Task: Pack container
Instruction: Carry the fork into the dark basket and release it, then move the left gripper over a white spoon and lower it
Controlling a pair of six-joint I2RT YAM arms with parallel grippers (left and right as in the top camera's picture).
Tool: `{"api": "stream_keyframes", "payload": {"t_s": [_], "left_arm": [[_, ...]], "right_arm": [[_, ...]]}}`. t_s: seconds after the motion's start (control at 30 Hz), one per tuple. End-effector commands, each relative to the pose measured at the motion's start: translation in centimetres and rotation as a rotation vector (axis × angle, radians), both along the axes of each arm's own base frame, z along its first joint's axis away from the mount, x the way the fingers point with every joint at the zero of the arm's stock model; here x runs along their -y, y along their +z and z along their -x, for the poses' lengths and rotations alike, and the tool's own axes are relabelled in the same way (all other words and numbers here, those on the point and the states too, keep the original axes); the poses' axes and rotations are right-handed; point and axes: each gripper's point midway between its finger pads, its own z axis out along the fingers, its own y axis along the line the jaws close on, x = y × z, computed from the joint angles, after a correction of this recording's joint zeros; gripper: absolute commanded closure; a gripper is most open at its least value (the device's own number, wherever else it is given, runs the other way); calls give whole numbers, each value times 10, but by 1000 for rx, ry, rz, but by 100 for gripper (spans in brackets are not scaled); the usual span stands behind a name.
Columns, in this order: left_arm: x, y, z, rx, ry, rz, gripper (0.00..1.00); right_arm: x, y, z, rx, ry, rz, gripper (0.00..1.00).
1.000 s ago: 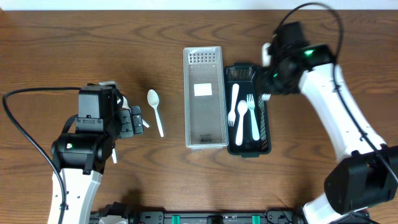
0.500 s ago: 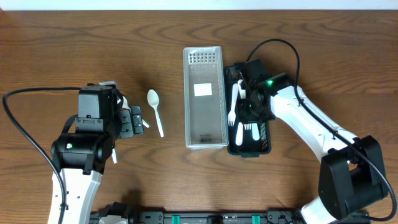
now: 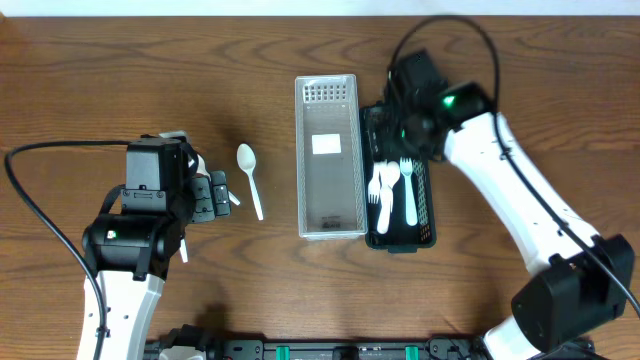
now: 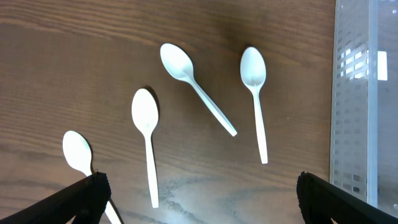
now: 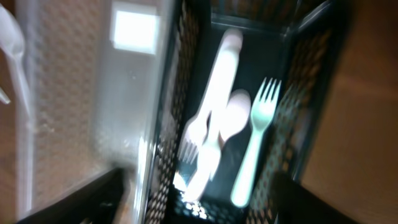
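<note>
A black mesh container (image 3: 429,215) holds white forks (image 3: 407,185) and a spoon (image 3: 388,180); the blurred right wrist view shows a fork (image 5: 256,140) and spoon (image 5: 231,115) lying in it. My right gripper (image 3: 398,135) hovers open over the container's far end, with nothing between its jaws (image 5: 199,208). A clear container (image 3: 328,195) stands just left of it. Several white spoons (image 4: 144,115) (image 4: 254,68) lie on the table below my open left gripper (image 4: 199,208). Several spoons show from overhead, some partly hidden by the left gripper (image 3: 222,193).
The clear container's wall (image 4: 357,93) fills the right edge of the left wrist view. Both containers stand side by side mid-table. Brown wooden tabletop (image 3: 520,300) lies around them. A black cable loops over the right arm (image 3: 470,30).
My right arm swung in over the black container, opened its jaws and left a white fork inside, then drew back toward the far end. The left arm stayed still.
</note>
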Motion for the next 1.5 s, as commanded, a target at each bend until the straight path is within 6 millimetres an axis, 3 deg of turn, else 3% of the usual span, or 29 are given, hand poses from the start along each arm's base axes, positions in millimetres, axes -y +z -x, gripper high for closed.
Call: {"api": "stream_keyframes", "payload": {"t_s": [0.0, 0.1, 0.2, 0.33, 0.4, 0.5, 0.67, 0.87, 1.0, 1.13, 1.47], "left_arm": [[-2, 3, -1, 3, 15, 1, 2], [-2, 1, 3, -12, 14, 1, 2], [2, 0, 3, -16, 0, 22, 2], [10, 1, 2, -10, 6, 72, 2], [13, 2, 0, -2, 15, 85, 2], [23, 4, -7, 17, -9, 93, 2], [32, -1, -24, -16, -11, 98, 2], [39, -20, -70, -117, 0, 87, 2], [44, -33, -102, -170, 20, 88, 2], [53, -57, -120, -241, 29, 127, 2], [68, -143, -113, -486, 38, 177, 2]], "right_arm": [[23, 67, -25, 172, -30, 17, 1], [60, 111, -33, 252, -85, 25, 1], [101, 124, -32, 255, -182, 37, 1], [171, 106, -20, 154, -351, 77, 1], [195, 89, -13, 96, -428, 83, 1], [216, 56, -6, 19, -499, 74, 1], [222, -3, 8, -90, -516, 87, 1], [210, -53, 23, -170, -488, 76, 1], [204, -59, 26, -183, -471, 78, 1], [202, -59, 25, -182, -466, 78, 1], [202, -59, 26, -183, -466, 79, 1]]}}
